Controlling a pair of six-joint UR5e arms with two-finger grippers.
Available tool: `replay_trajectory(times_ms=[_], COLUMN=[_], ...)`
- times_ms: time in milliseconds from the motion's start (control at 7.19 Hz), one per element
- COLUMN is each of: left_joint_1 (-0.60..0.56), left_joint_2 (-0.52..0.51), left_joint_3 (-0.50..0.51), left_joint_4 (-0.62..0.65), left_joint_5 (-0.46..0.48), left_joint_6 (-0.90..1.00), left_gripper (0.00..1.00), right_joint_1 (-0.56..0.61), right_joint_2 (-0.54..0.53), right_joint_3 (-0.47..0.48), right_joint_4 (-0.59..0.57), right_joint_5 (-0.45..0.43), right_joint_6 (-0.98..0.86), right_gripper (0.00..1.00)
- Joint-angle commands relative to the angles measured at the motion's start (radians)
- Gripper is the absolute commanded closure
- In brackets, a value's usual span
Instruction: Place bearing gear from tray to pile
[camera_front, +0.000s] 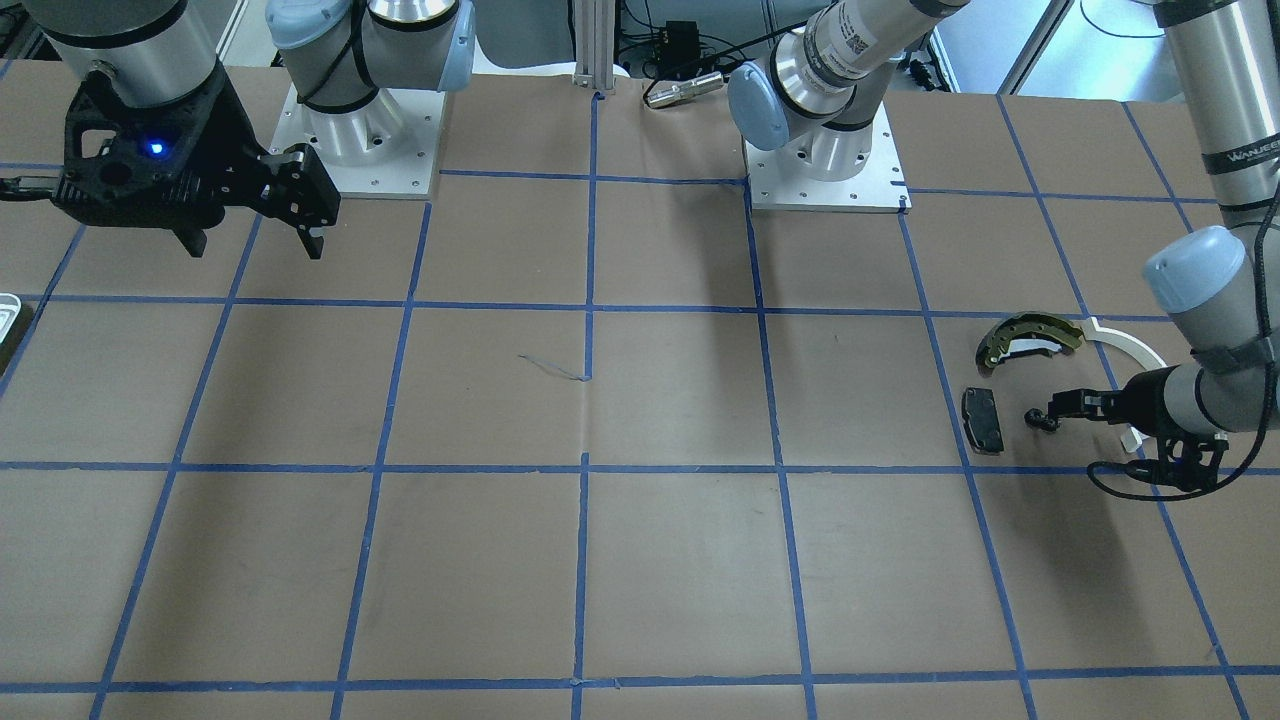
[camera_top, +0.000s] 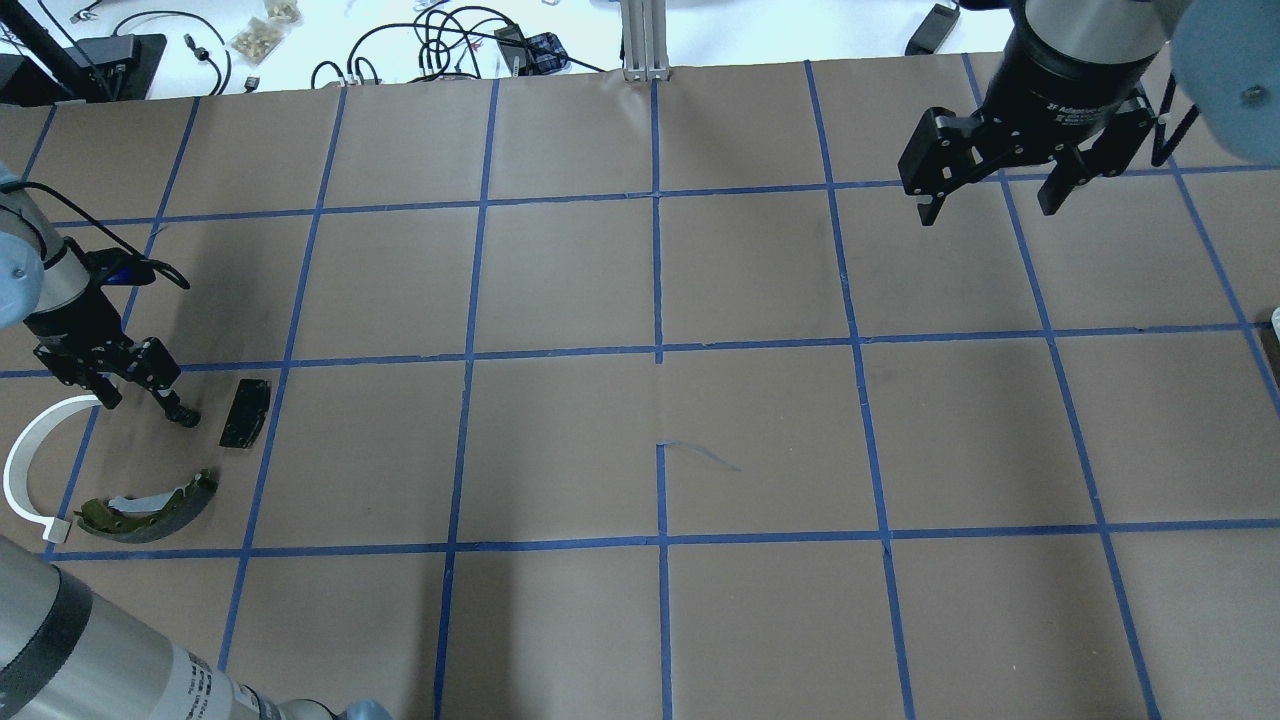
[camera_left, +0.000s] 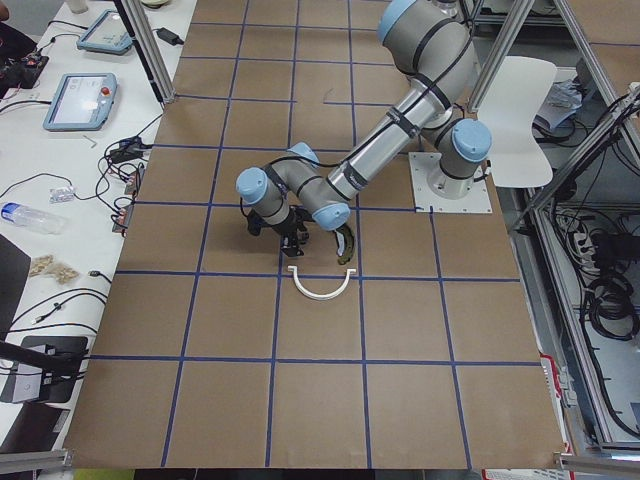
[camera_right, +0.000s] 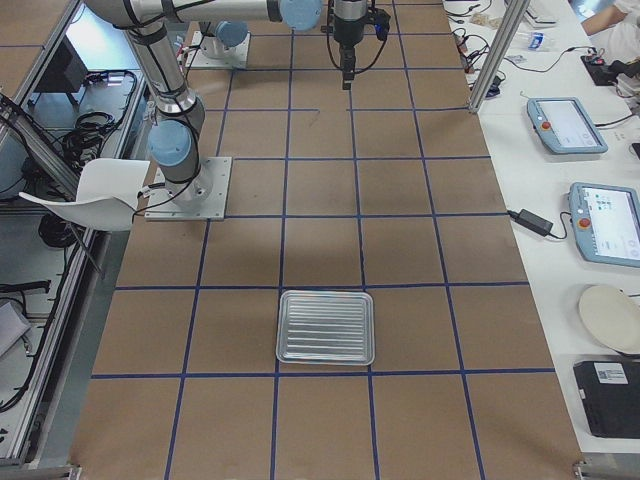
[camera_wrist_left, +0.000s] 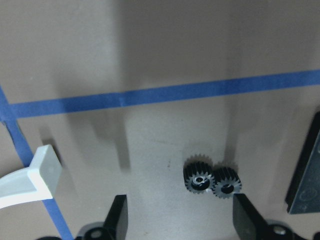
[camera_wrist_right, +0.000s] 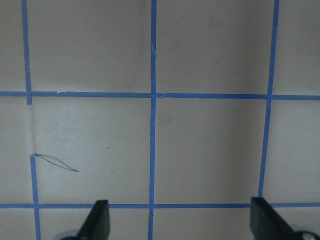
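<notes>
Showing brown paper (camera_front: 680, 570), blue tape grid (camera_front: 400, 466) | left pincer (camera_wrist_left: 178, 200) wide by 2 gears (camera_wrist_left: 212, 180) | right pincer (camera_wrist_right: 180, 202) wide

Two small black gears (camera_wrist_left: 212, 181) are seen lying on the brown counter (camera_wrist_left: 165, 45), touching each other side by side. They are framed by the spread fingers (camera_wrist_left: 119, 216) of the tool (camera_wrist_left: 181, 212), nearer the view's right finger and touched by neither. A line of blue tape (camera_wrist_left: 165, 93) is laid across the counter beyond them. The end of a white curved strip (camera_wrist_left: 30, 177) is seen at the lower left, and a dark pad (camera_wrist_left: 306, 170) is cut off by the right edge.
</notes>
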Motion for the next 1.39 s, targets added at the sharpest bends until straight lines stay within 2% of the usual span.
replay_trajectory(times_ms=[0,278,417,556,695,973,1251], left_joint_1=[-0.025,-0.097,-0.134,-0.181,-0.256,-0.405,-0.486], left_joint_2=[0.017,0.045,0.068,0.112,0.146,0.222,0.299], left_joint_3=[0.049,0.141,0.179,0.221,0.264,0.287,0.275], left_joint_4=[-0.011,-0.093,-0.200,-0.275,-0.311,-0.366,-0.386], left_joint_5=[-0.004,-0.010,-0.040,-0.141,-0.148,-0.151,-0.200], left_joint_6=[-0.062,-0.070,-0.175,-0.282,-0.308,-0.340,-0.427], left_gripper=[0.00,0.00,0.00,0.00,0.00,0.00,0.00], right_joint_1=[0.000,0.000,0.000,0.000,-0.002,-0.002,0.000], right_joint_2=[0.000,0.000,0.000,0.000,0.000,0.000,0.002], right_joint_3=[0.000,0.000,0.000,0.000,0.000,0.000,0.000], right_joint_4=[0.001,0.001,0.001,0.001,0.001,0.003,0.003], right_joint_5=[0.000,0.000,0.000,0.000,0.000,0.002,0.002], right_joint_6=[0.000,0.000,0.000,0.000,0.000,0.000,0.000], right_gripper=[0.00,0.00,0.00,0.00,0.00,0.00,0.00])
